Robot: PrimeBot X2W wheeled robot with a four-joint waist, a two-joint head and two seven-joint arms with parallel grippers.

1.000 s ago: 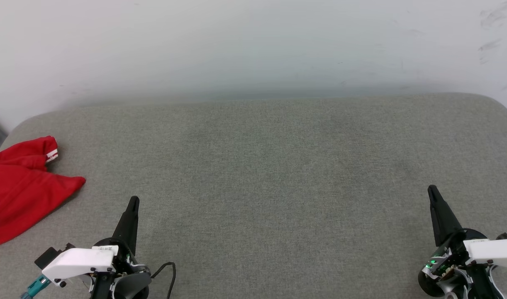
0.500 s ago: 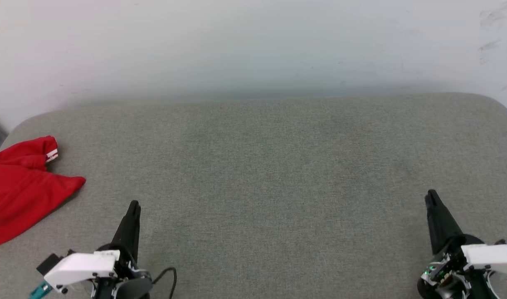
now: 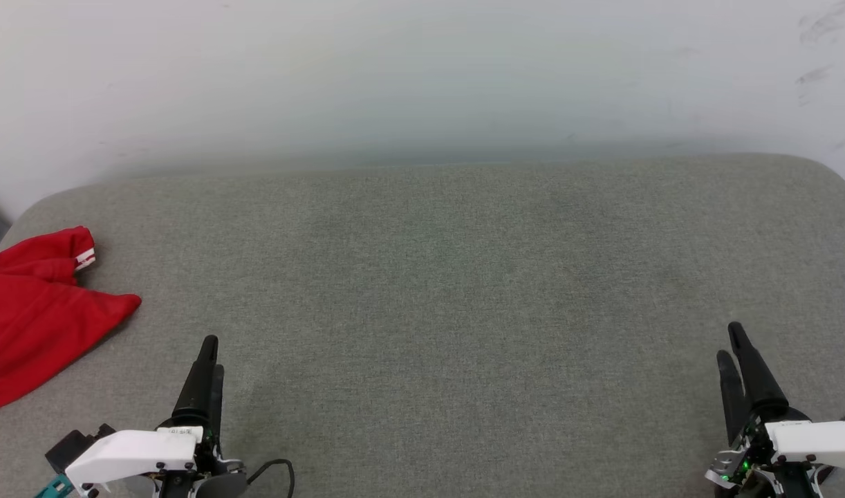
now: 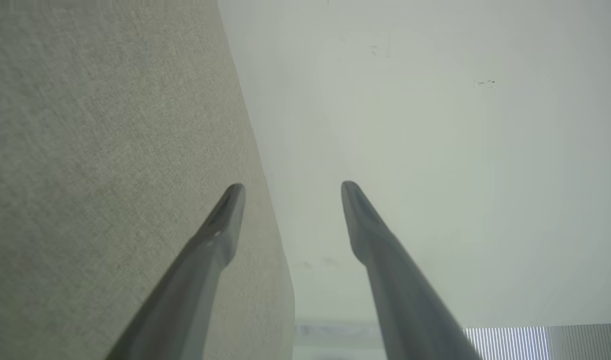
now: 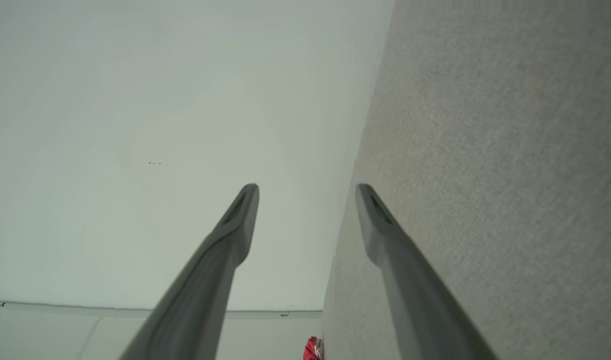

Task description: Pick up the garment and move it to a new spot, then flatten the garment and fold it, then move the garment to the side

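Note:
The garment (image 3: 28,332), a red T-shirt with striped trim and a small white emblem, lies bunched at the left edge of the grey cushioned surface (image 3: 436,277). A sliver of the garment (image 5: 313,349) peeks in at the bottom of the right wrist view. My left gripper (image 3: 211,353) hovers at the lower left, a short way right of the garment and apart from it. In the left wrist view, my left gripper (image 4: 291,186) stands open with nothing between its fingers. My right gripper (image 3: 730,342) is at the lower right, far from the garment; the right gripper (image 5: 308,187) is open and empty in its wrist view.
A pale wall (image 3: 422,76) rises directly behind the grey surface. The surface's rounded corners fall away at the far left and the far right (image 3: 834,176). A dark cable (image 3: 277,467) loops beside my left wrist.
Both grippers have gone from shut to open. Both have drawn back slightly toward the bottom of the head view. The garment has not moved.

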